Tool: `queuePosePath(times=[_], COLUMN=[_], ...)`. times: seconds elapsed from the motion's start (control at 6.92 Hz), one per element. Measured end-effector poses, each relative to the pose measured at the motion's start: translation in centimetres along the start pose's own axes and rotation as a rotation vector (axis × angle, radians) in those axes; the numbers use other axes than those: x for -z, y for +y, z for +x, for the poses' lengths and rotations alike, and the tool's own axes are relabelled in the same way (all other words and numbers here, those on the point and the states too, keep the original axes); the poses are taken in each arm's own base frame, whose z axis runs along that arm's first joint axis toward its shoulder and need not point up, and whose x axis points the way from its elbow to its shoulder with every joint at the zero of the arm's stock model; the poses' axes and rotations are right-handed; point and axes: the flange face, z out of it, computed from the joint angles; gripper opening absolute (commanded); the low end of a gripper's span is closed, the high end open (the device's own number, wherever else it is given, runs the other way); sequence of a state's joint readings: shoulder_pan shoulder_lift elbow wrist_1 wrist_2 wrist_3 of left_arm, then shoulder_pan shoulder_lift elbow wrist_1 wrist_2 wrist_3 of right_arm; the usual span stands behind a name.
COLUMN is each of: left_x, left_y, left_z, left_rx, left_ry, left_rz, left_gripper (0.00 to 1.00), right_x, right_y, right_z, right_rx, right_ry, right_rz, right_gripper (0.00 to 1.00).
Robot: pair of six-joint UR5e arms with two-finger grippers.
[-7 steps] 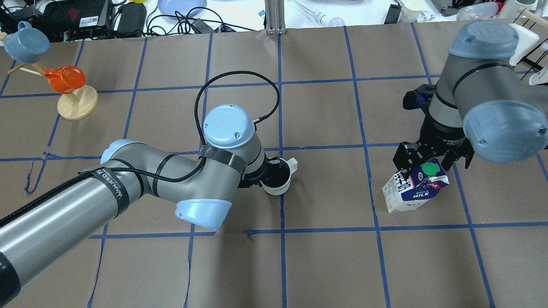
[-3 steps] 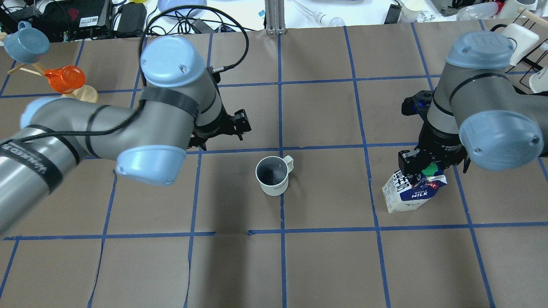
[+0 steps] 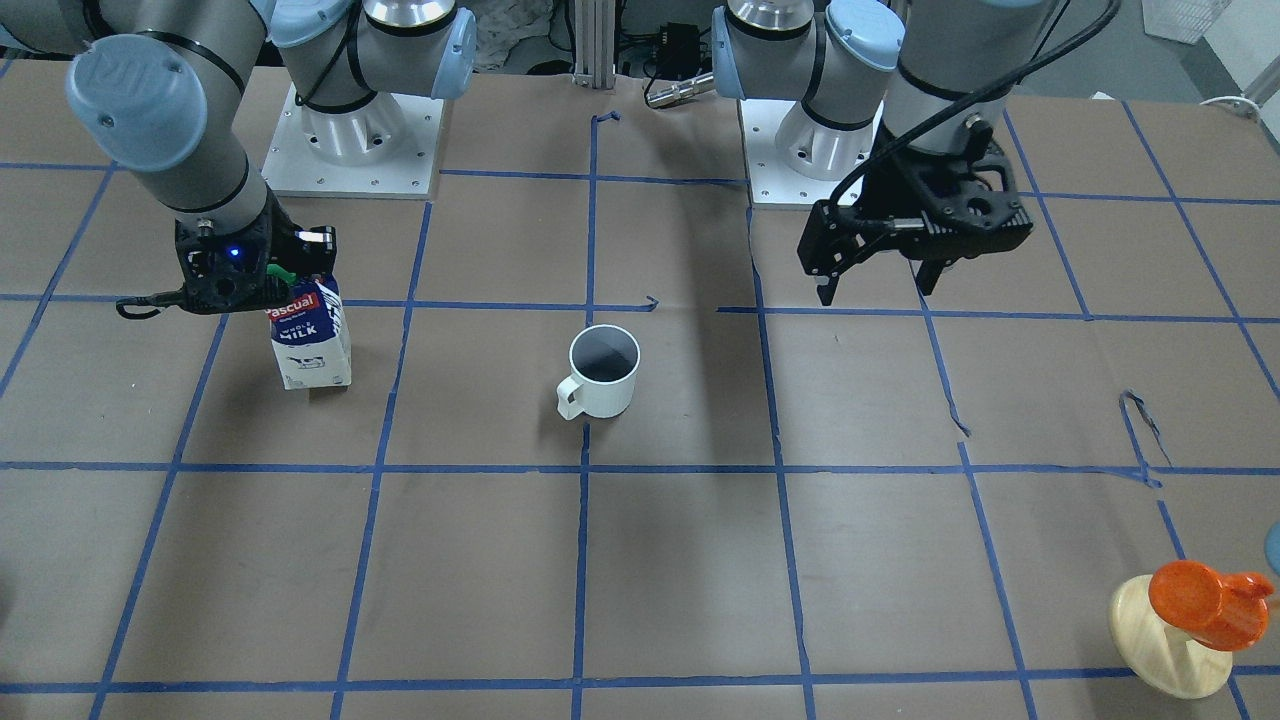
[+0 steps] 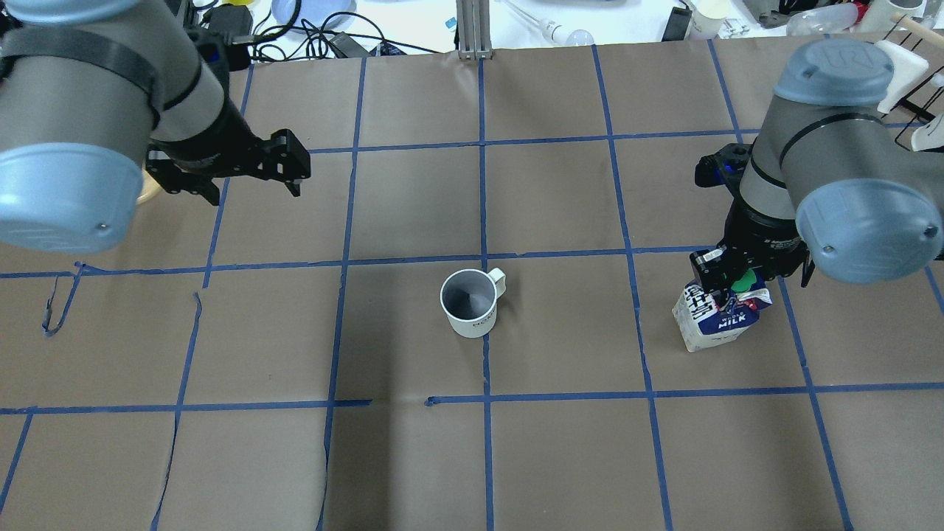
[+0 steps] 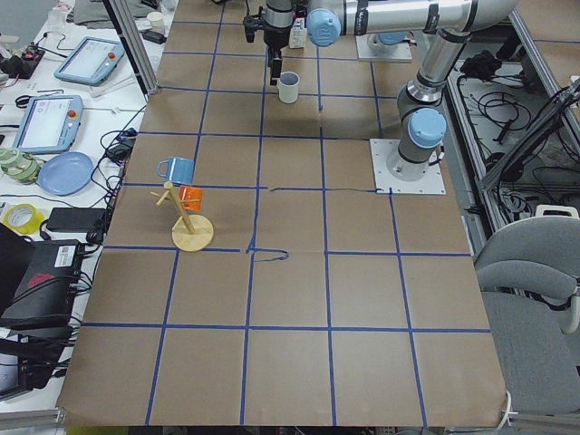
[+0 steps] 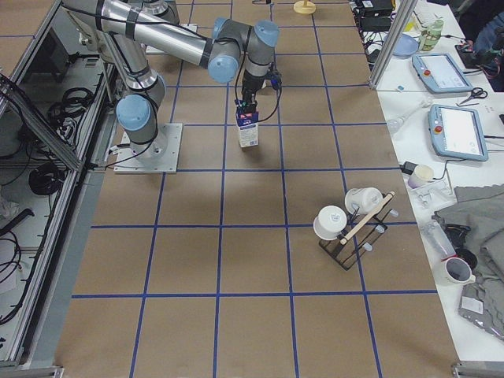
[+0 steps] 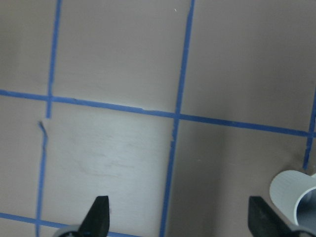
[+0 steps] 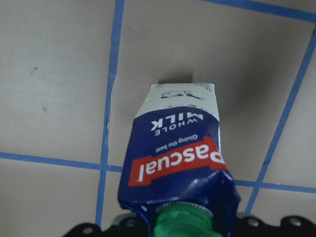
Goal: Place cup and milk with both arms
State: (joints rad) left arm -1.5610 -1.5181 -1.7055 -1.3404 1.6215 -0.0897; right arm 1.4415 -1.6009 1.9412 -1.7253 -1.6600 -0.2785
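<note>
The white cup [image 4: 470, 301] with a dark grey inside stands upright and alone at the table's middle [image 3: 604, 372]. My left gripper [image 4: 254, 193] is open and empty, raised well to the cup's far left [image 3: 875, 290]. In the left wrist view its fingertips [image 7: 101, 210] frame bare table, and the cup's rim [image 7: 296, 195] shows at the lower right. The blue and white milk [image 4: 719, 317] carton is upright on the right [image 3: 310, 340]. My right gripper [image 4: 730, 284] is shut on its gable top beside the green cap [image 8: 185, 222]. The carton's base is at or just above the table.
A wooden stand with an orange cup [image 3: 1195, 600] is at the far left corner; a blue cup [image 5: 177, 169] hangs on it too. A black rack with white mugs [image 6: 350, 220] is at the far right. Cables and clutter [image 4: 310, 29] lie beyond the far edge.
My left gripper has let go of the cup and drawn up and away to the far left. My right gripper has closed on the milk's top, and the carton has come more upright.
</note>
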Motion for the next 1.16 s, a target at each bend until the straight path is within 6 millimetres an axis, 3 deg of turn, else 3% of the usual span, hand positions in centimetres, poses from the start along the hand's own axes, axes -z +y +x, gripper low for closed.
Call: queuePosePath(times=[0.29, 0.43, 0.72, 0.87, 1.16], left_x=[2.3, 2.2, 2.7, 2.8, 2.3], left_y=[-0.8, -1.0, -1.2, -1.3, -1.5], left_z=[-1.0, -1.5, -1.8, -1.9, -2.0], left_rx=[-0.038, -0.056, -0.066, -0.066, -0.064], left_ry=[0.027, 0.024, 0.027, 0.029, 0.029], left_rz=[0.037, 0.034, 0.042, 0.044, 0.033], left_gripper=[1.0, 1.0, 1.0, 1.0, 1.0], right_x=[2.5, 3.9, 4.9, 4.7, 4.0], right_y=[-3.3, -6.1, -10.7, -11.0, -9.1], right_z=[-0.3, -1.8, -9.2, -12.9, -17.4], right_rx=[-0.094, -0.156, -0.248, -0.271, -0.286], right_ry=[-0.072, -0.103, -0.143, -0.171, -0.193], right_rz=[0.053, 0.072, 0.074, 0.059, -0.009], right_gripper=[0.24, 0.24, 0.24, 0.24, 0.24])
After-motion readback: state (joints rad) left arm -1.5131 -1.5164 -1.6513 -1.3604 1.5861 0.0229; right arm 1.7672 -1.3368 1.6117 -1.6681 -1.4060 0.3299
